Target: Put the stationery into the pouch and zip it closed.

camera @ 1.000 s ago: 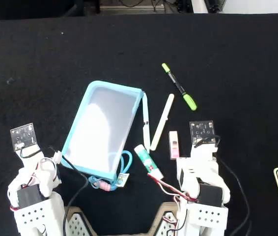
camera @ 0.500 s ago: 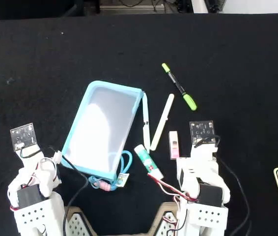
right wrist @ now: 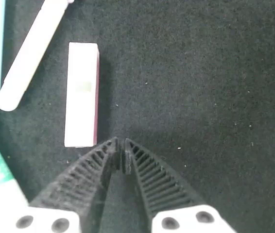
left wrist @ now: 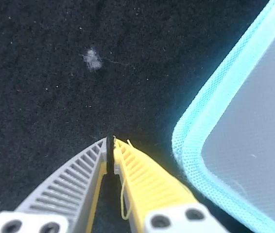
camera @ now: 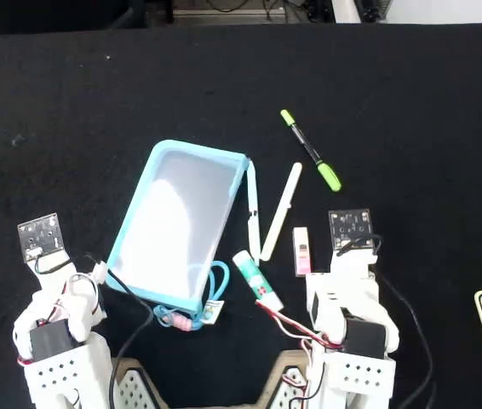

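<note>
The left gripper (left wrist: pixel 111 154) was pinched shut on nothing, just beside the rim of the flat turquoise-edged translucent pouch (left wrist: pixel 196 145), which lay at two o'clock from that arm on the black cloth table (camera: pixel 96 94). The right gripper (right wrist: pixel 121 156) was likewise closed and empty, near a small white-and-pink rectangular block (right wrist: pixel 81 94). Seen from above, a green-and-white glue stick (camera: pixel 256 279) lay at eight o'clock of the block, two white pens (camera: pixel 281 211) at eleven, and a black-and-green highlighter (camera: pixel 310 150) at twelve.
</note>
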Robot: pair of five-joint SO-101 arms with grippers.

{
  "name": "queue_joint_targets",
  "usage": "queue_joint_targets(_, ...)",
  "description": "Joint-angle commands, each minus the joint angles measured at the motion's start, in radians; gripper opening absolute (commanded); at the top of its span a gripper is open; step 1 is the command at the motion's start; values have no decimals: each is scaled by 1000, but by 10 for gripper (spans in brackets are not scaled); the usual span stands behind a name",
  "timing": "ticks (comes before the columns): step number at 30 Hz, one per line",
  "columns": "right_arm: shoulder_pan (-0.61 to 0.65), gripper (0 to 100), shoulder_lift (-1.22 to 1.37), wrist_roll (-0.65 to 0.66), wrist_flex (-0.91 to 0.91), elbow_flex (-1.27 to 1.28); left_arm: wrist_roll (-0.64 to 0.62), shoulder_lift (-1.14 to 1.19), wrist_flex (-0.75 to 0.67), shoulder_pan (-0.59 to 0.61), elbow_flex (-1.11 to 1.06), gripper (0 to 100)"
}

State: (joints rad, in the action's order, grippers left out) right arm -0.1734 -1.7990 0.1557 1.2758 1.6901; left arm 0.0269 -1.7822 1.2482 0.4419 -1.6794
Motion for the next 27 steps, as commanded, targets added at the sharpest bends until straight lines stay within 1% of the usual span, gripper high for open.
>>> queue_joint_targets(1,8,11,-28,-6,-5,-2,-8,-2,5,-12,-21,36)
queue_joint_targets(22,9,11,-28,-9,-6,-2,-9,-2,5,-16,-21,36)
queue_joint_targets(24,9,11,-28,-5,-41,-2,-9,-2,5,-16,-21,36)
queue_joint_targets(27,9,11,-28,-5,-176,-2,-9,-2,5,-16,-21,36)
